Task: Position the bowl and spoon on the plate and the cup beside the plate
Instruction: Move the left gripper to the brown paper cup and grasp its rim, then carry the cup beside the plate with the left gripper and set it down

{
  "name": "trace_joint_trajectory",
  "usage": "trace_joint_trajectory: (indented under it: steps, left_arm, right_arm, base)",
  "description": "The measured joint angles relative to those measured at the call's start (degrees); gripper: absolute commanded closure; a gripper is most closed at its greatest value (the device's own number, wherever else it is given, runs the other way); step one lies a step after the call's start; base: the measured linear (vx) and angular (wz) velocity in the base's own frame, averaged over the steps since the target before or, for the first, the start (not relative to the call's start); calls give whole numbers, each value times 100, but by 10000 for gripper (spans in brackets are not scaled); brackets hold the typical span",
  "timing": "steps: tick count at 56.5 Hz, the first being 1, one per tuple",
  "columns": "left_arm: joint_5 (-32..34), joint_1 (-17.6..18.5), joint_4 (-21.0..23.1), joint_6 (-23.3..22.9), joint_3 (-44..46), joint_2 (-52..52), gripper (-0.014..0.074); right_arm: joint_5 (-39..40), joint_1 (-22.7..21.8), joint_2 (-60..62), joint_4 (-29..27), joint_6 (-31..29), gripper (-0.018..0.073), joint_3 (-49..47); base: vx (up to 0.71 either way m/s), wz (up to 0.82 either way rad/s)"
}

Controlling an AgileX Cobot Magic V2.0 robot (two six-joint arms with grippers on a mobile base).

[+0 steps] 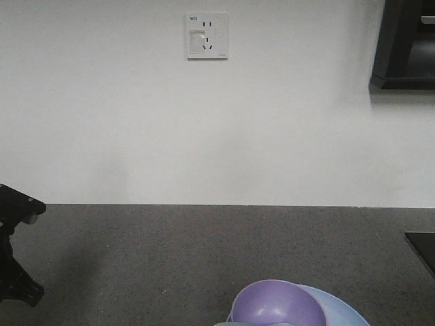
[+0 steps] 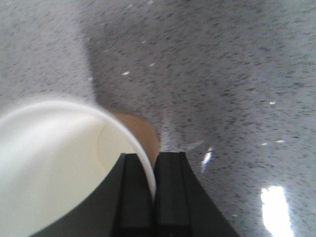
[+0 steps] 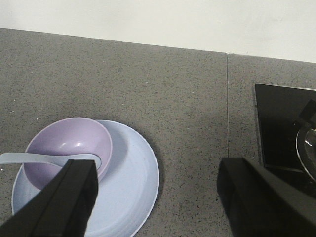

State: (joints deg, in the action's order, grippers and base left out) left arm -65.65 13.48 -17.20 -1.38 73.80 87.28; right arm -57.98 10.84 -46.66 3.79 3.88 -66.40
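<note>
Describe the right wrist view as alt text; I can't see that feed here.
A small glossy lavender-purple plastic bowl sits on a round light blue plate, with a pale blue-white plastic spoon lying in the bowl, handle over the rim toward frame-left. The right tool hangs open and empty in the foreground, above a dark speckled countertop.

We see the purple bowl (image 1: 275,305) sitting in the light blue plate (image 1: 340,309) at the bottom edge, both cut off by the frame, on the dark speckled table (image 1: 204,251). A black arm part (image 1: 13,244) stands at the left edge. A socket (image 1: 207,35) sits on the white wall (image 1: 102,122).
</note>
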Motion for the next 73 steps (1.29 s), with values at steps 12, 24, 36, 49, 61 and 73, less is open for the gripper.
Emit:
trace_joint_trajectory:
  steps: [12,24,36,49,61,73]
  left_arm:
    - [27,0,319,138,84,0,604]
    - [-221,180,705,273,830,-149,603]
    - [-327,989,1275,489,1717,-173,601]
    - [-327,2022,1583,477,2028,195,600]
    - [-320,2546,1582,412,2028,729,600]
    - [-158,2847,1582,317,2028,1034,600]
  right_arm:
    - [0,0,0,0,0,-4,0]
    - [-10,0,0,0,0,-4,0]
    - [-94,0,0,0,0,-4,0]
    - [-105,0,0,0,0,-4,0]
    - [-108,0,0,0,0,-4,0]
    - [-111,0,0,0,0,-4,0]
  base:
    - [0,0]
    - [0,0]
    - [0,0]
    - [0,0]
    - [0,0]
    - [0,0]
